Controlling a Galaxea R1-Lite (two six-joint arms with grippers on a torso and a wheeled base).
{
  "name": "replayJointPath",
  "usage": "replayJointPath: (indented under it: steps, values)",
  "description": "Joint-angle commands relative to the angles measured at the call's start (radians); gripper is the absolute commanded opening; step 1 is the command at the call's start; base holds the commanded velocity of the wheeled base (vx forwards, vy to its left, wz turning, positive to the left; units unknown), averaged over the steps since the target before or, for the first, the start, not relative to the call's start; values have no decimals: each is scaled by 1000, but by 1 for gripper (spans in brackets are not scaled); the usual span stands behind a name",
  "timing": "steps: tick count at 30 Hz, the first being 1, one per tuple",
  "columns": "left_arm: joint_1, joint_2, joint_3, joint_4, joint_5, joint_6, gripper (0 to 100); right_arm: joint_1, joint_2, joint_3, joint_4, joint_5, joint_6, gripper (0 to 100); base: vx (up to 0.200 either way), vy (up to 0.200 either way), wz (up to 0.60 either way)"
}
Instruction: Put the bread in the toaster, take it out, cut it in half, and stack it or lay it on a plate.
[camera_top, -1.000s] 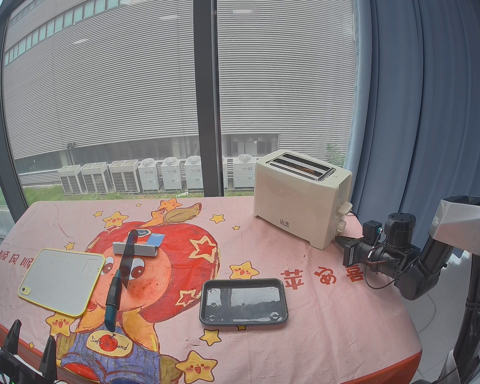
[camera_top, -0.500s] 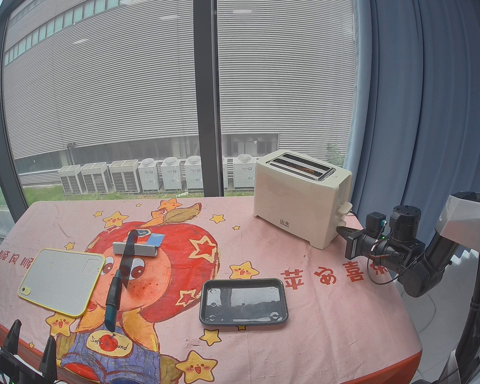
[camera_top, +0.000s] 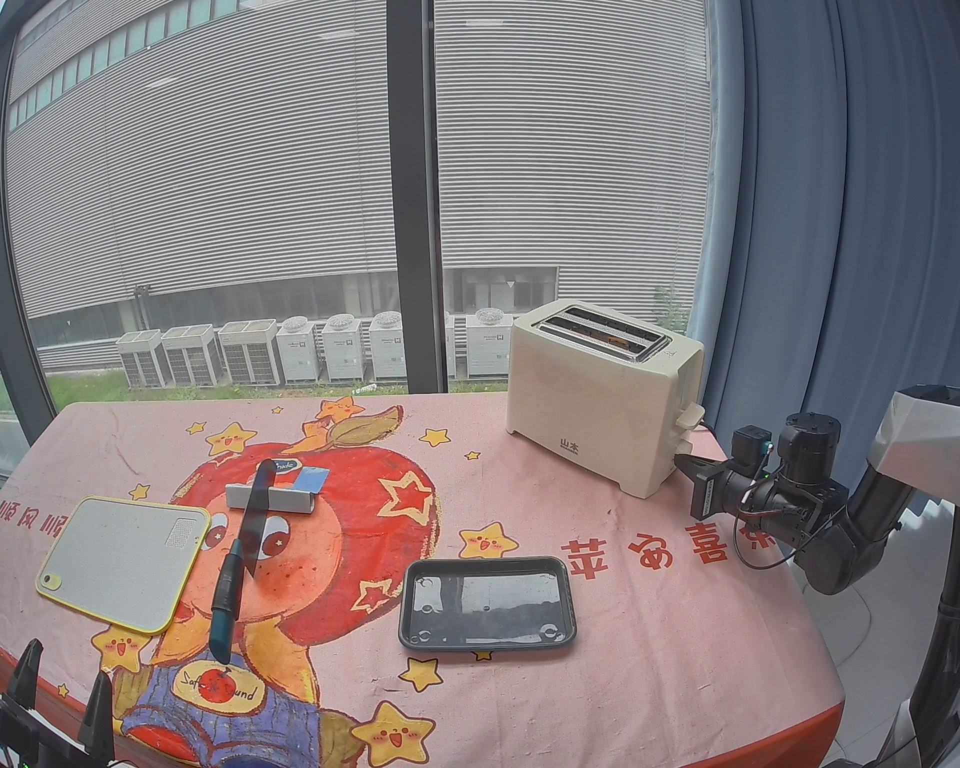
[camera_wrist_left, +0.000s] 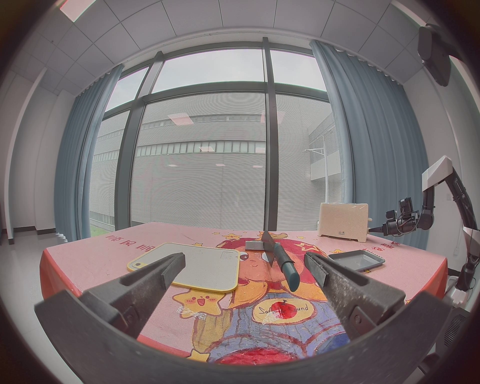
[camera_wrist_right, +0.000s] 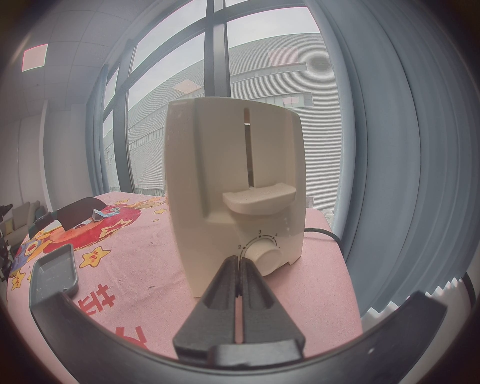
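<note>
white toaster (camera_top: 600, 395) stands at the far right of the pink tablecloth (camera_top: 700, 640) by the curtain, with a brownish bit of bread (camera_top: 618, 343) showing down in one top slot and the lever (camera_wrist_right: 259, 197) low in its track. right gripper (camera_wrist_right: 239, 265) fingers pressed closed on nothing, tips at the dial (camera_wrist_right: 262, 256) just under the lever, cant tell if touching. left gripper (camera_wrist_left: 245, 260) fingers spread open and empty at the near left edge, with cutting board (camera_top: 122, 562), knife (camera_top: 235, 570) leaning on its stand (camera_top: 270, 497), and black plate (camera_top: 487, 603) nearer the middle.
</note>
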Motion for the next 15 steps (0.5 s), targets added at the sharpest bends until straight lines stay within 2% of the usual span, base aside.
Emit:
replayJointPath:
  steps: [1,15]
  values:
    - [-1,-10,15,0,0,-1,100,-1,18,0,-3,0,-1,0,0,0,0]
    - [-1,-10,15,0,0,-1,100,-19,43,-15,4,0,-2,0,0,0,0]
